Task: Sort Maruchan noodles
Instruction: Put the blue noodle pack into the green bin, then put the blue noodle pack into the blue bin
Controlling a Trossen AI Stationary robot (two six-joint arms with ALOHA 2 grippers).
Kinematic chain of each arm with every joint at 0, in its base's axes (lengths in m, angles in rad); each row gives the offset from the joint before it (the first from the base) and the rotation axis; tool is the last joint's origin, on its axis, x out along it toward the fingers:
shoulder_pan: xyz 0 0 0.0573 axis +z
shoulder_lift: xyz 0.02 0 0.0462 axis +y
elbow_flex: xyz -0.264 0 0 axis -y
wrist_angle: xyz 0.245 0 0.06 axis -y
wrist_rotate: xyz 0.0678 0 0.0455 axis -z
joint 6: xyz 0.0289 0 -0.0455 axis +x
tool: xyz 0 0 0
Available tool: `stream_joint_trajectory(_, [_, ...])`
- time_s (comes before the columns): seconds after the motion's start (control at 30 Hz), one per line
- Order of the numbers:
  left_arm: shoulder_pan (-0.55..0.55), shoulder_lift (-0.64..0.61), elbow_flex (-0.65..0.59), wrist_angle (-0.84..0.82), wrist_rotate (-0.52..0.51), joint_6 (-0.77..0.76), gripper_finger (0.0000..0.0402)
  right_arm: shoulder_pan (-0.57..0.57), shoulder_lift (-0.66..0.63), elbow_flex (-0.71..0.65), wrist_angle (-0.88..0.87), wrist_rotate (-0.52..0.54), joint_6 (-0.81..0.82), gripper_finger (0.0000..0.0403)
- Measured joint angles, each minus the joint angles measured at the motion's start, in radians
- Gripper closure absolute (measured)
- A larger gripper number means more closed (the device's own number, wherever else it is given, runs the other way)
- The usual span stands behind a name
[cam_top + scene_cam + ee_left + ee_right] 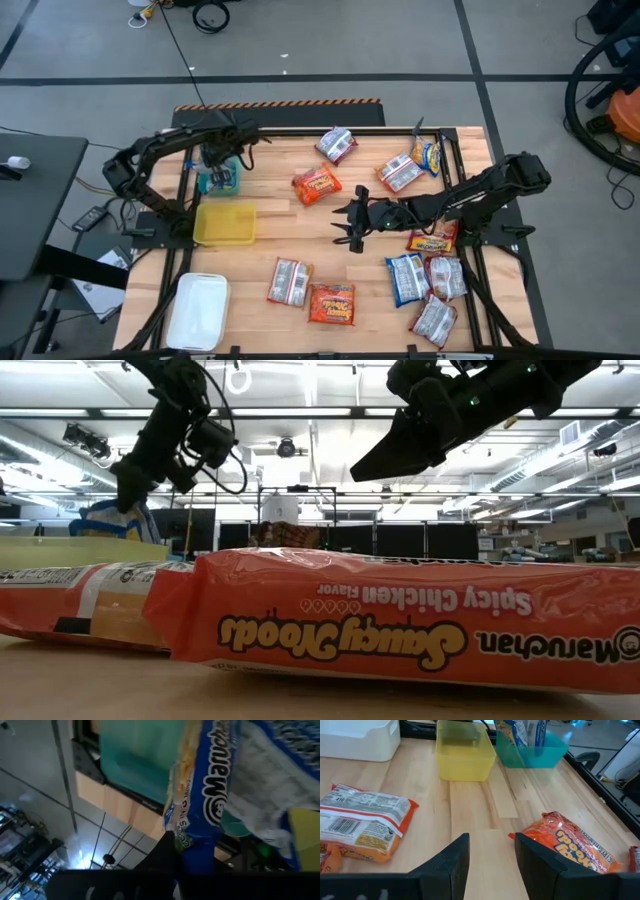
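1. My left gripper (222, 165) is clamped on a blue-and-white packet (210, 795); the wrist view shows the wrapper pinched at my fingertips and hanging loose beyond them
2. Right under those jaws is the teal bin (219, 181). I hold the packet over it because that reads as the blue bin: a blue packet already stands in it in the right wrist view
3. Just beside the teal bin, on the near side, is the yellow bin (226, 222); the white bin (198, 310) is well apart, at the table's near left corner
4. My right gripper (352, 224) hangs mid-table, fingers apart with nothing between them; bare wood shows in the gap
5. Just off one finger lies an orange-red packet (570, 845)
6. Off the other finger is a silver-white packet (365, 817)
7. Further out, the other noodles lie loose: a cluster of packets (430, 280) behind my right wrist, and a far-edge packet (337, 145) well apart
8. Sort is early; most packets are unbinned
9. Risk: crinkly film may cling to a finger on release
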Motion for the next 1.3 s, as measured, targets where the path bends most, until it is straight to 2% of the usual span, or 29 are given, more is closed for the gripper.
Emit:
stream_joint_trajectory(0.17, [-0.047, 0.000, 0.000, 0.018, 0.013, 0.042, 0.0373, -0.004, -0.004, 0.000, 0.005, 0.000, -0.006, 0.0240])
stream_joint_trajectory(0.27, [-0.071, 0.000, 0.000, 0.065, 0.061, 0.053, 0.0347, -0.018, -0.032, 0.000, -0.033, 0.004, -0.002, 0.0240])
stream_joint_trajectory(0.37, [-0.096, 0.000, 0.001, 0.083, 0.126, 0.098, 0.0323, -0.032, -0.089, 0.000, -0.120, 0.053, 0.001, 0.0240])
stream_joint_trajectory(0.43, [-0.110, 0.000, 0.018, 0.054, 0.114, 0.115, 0.0311, -0.038, -0.137, 0.000, -0.179, 0.099, 0.003, 0.0241])
stream_joint_trajectory(0.57, [-0.137, -0.001, 0.112, -0.025, 0.084, 0.054, 0.0305, -0.060, -0.234, 0.000, -0.321, 0.194, 0.034, 0.0241])
stream_joint_trajectory(0.67, [-0.170, -0.027, 0.213, -0.061, 0.088, -0.063, 0.0305, -0.099, -0.282, 0.001, -0.480, 0.258, 0.108, 0.0241])
stream_joint_trajectory(0.73, [-0.200, -0.063, 0.264, -0.034, 0.163, -0.146, 0.0305, -0.142, -0.299, 0.001, -0.606, 0.278, 0.189, 0.0241])
stream_joint_trajectory(0.8, [-0.244, -0.131, 0.272, 0.056, 0.285, -0.189, 0.0308, -0.193, -0.303, 0.001, -0.733, 0.283, 0.267, 0.0241])
stream_joint_trajectory(0.87, [-0.303, -0.218, 0.243, 0.216, 0.412, -0.186, 0.0314, -0.249, -0.294, 0.001, -0.848, 0.278, 0.310, 0.0241])
stream_joint_trajectory(0.97, [-0.405, -0.333, 0.160, 0.447, 0.522, -0.166, 0.0325, -0.349, -0.266, 0.000, -0.970, 0.230, 0.329, 0.0238])
stream_joint_trajectory(1.1, [-0.541, -0.458, 0.019, 0.728, 0.530, -0.164, 0.0335, -0.503, -0.230, 0.019, -0.974, 0.047, 0.315, 0.0212])
stream_joint_trajectory(1.23, [-0.651, -0.517, -0.119, 0.943, 0.530, -0.147, 0.0342, -0.657, -0.170, 0.061, -1.014, 0.055, 0.354, 0.0190])
stream_joint_trajectory(1.3, [-0.699, -0.530, -0.170, 1.017, 0.530, -0.147, 0.0342, -0.725, -0.129, 0.061, -1.046, 0.050, 0.314, 0.0189])
